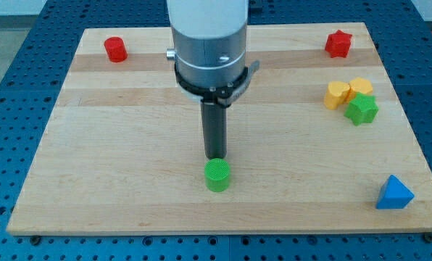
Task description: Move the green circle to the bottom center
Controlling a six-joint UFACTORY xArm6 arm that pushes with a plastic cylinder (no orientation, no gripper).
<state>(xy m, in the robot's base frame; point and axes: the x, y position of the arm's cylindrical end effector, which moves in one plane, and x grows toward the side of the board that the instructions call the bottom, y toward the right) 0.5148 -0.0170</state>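
Note:
The green circle [217, 175] is a short green cylinder standing on the wooden board [114, 145] near the middle of the view's bottom edge. My tip [215, 156] is at the end of the dark rod, right at the circle's upper side, touching or nearly touching it. The arm's silver and white body hangs above it at the view's top centre.
A red cylinder [115, 49] stands at the top left and a red star [338, 44] at the top right. Two yellow blocks [338, 94] [361, 88] and a green star [362, 109] cluster at the right. A blue triangle [394, 193] sits at the bottom right.

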